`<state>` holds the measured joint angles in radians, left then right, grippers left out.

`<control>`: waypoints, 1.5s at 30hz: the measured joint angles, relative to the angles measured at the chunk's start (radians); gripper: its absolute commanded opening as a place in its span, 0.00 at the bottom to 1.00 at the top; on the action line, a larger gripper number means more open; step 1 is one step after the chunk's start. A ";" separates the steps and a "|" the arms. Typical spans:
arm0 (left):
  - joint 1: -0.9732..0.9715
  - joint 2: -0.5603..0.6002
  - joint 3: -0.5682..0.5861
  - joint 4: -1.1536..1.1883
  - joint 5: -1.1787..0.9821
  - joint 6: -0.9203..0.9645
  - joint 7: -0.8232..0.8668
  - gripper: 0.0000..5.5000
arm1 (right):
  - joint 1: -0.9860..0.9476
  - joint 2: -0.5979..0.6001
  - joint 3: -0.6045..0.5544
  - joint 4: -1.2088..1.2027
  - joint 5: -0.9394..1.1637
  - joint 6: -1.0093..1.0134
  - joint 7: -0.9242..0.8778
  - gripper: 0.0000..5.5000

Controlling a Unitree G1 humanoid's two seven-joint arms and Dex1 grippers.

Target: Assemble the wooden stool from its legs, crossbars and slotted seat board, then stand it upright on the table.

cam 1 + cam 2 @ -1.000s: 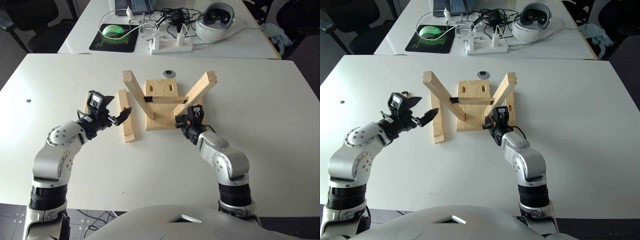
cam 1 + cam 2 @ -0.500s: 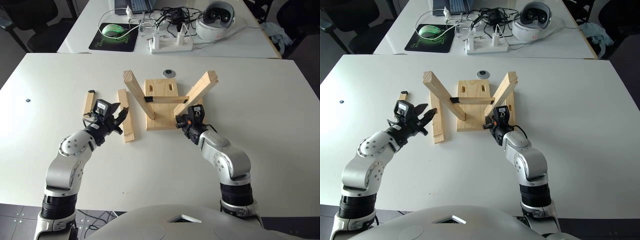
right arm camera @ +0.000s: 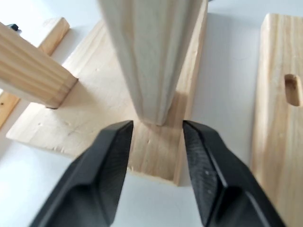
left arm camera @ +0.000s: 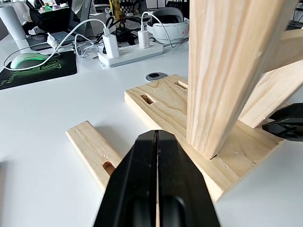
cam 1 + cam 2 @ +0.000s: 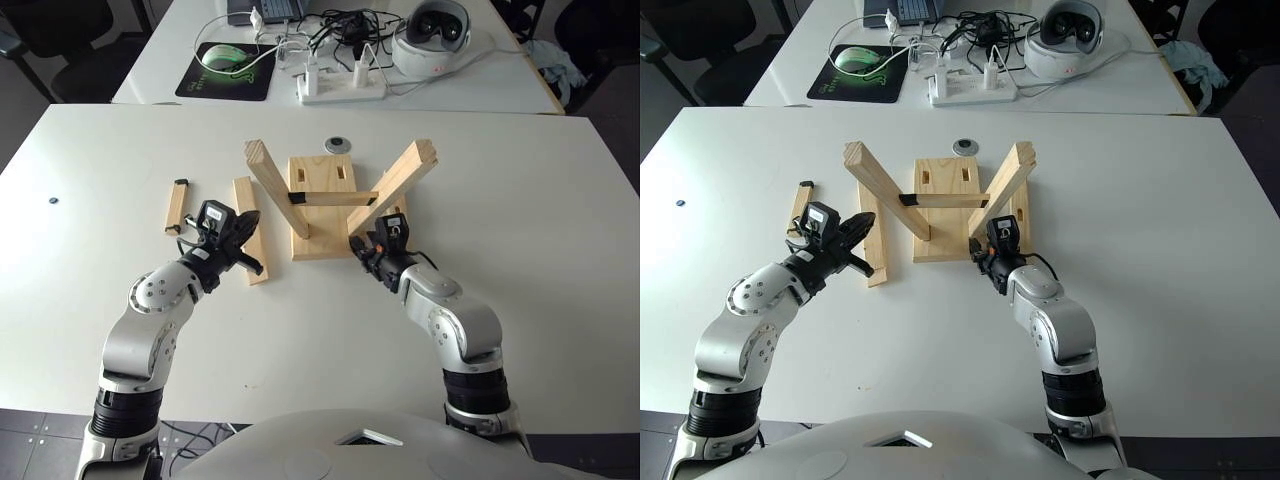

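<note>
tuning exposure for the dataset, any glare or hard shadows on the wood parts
Left eye view: even light, no glare on the seat board or the loose leg, only faint soft shadows on the table. Right wrist view: a small darker patch where the fitted leg meets the board.

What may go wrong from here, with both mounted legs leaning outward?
The right pincer stands open around the foot of the right leg, which leans outward; a push there may lever it out of the seat board. The shut left pincer hangs close by the loose leg and may knock it aside.
</note>
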<state>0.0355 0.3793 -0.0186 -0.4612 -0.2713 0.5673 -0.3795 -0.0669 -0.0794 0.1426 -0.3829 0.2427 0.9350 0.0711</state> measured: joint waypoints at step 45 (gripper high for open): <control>-0.029 -0.068 0.089 -0.311 0.024 0.091 0.242 0.00 | 0.091 -0.122 -0.214 -0.317 -0.100 -0.267 -0.025 0.00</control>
<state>0.0063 0.3115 0.0703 -0.7718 -0.2475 0.6584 -0.1371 0.0241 -0.2012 -0.0717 -0.7000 0.1426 0.6684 0.0457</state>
